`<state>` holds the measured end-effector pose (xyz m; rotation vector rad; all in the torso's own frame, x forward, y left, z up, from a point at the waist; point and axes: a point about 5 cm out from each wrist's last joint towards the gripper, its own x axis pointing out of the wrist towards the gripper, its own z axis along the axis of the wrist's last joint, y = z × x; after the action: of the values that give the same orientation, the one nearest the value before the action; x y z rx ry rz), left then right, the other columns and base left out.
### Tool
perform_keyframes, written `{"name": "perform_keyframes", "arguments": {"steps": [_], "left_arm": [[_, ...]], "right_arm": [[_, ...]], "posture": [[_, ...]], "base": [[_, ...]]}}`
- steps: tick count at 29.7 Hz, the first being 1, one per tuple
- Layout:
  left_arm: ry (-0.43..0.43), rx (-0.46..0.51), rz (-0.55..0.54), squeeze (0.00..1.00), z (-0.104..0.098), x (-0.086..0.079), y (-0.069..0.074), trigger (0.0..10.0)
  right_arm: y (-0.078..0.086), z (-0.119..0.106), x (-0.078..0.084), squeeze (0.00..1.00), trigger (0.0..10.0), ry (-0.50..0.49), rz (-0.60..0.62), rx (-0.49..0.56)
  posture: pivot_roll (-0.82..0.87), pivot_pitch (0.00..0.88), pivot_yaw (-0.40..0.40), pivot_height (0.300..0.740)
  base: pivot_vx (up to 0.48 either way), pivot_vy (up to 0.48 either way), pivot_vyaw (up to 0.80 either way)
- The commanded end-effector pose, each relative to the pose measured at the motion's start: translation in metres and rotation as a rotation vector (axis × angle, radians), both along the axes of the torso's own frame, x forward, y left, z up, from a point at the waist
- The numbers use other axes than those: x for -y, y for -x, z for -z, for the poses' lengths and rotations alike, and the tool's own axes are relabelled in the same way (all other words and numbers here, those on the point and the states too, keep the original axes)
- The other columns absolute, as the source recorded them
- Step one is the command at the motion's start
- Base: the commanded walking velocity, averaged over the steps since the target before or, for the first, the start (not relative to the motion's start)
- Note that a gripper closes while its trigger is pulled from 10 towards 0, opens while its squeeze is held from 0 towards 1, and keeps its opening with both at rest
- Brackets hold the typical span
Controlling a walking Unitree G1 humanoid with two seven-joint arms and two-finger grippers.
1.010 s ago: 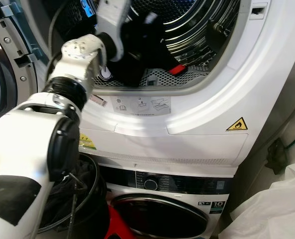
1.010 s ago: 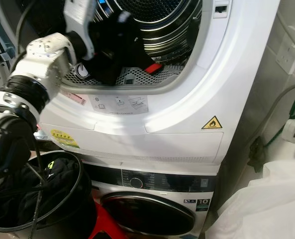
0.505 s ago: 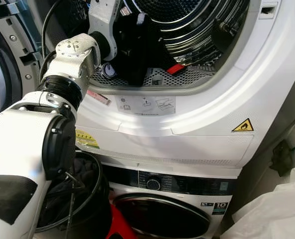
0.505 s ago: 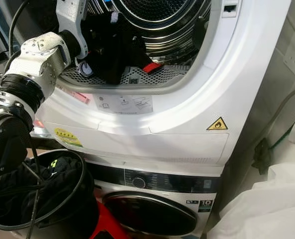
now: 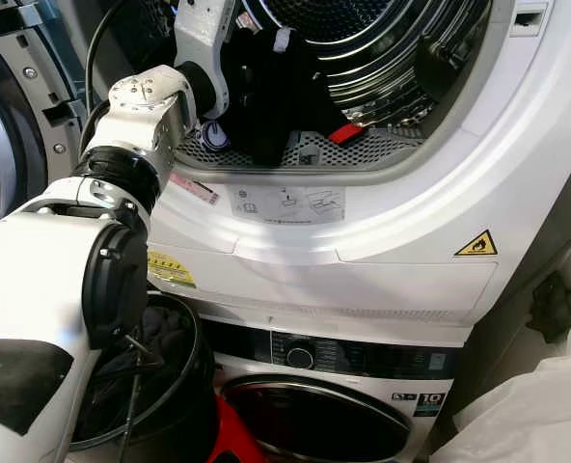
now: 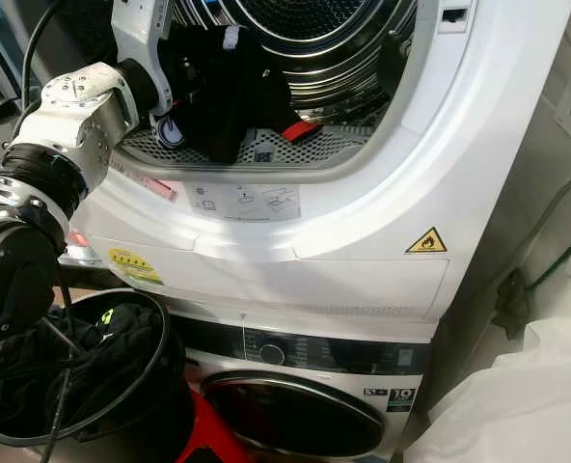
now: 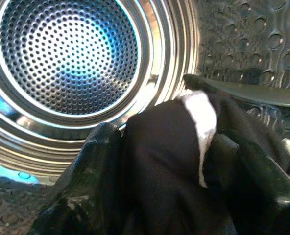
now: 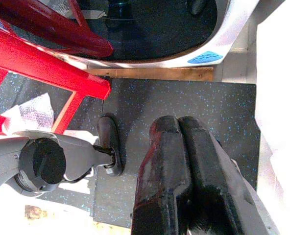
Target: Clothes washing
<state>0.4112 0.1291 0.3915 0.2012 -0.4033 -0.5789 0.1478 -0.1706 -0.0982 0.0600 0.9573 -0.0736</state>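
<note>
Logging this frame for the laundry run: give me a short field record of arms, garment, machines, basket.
left gripper: at the mouth of the upper machine's drum, fingers open around a black garment
garment: black with a white tag, hanging over the perforated lint filter at the door rim
right gripper: hanging idle above the dark floor, fingers together, holding nothing
upper machine: door open, drum steel
lower machine: door closed, control panel above it
basket: black, beside the lower machine, dark clothes inside
</note>
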Motion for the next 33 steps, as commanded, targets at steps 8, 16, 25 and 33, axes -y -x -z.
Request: {"name": "perform_keyframes", "arguments": {"steps": [8, 16, 25, 33], "left_arm": [[-0.103, 0.016, 0.094, 1.0, -0.002, 0.0, 0.005, 10.0], [-0.103, 0.046, 0.071, 1.0, 0.001, -0.002, 0.008, 10.0], [-0.044, 0.179, 0.102, 0.0, 0.007, 0.013, 0.041, 10.0], [0.016, 0.249, 0.005, 0.0, 0.024, 0.011, 0.078, 10.0]], "right_arm": [[-0.001, 0.001, -0.012, 0.0, 10.0, -0.021, -0.024, -0.013], [-0.001, 0.001, -0.015, 0.0, 10.0, -0.028, -0.026, -0.016], [0.001, 0.002, -0.014, 0.0, 10.0, -0.027, -0.019, -0.02], [0.002, 0.002, -0.015, 0.0, 10.0, -0.031, -0.018, -0.02]], "posture": [[0.02, 0.0, 0.16, 0.74], [0.03, 0.0, 0.169, 0.74], [0.04, 0.0, 0.173, 0.74], [0.04, 0.0, 0.177, 0.74]], "base": [[0.0, 0.0, 0.0], [0.0, 0.0, 0.0], [0.0, 0.0, 0.0], [0.0, 0.0, 0.0]]}}
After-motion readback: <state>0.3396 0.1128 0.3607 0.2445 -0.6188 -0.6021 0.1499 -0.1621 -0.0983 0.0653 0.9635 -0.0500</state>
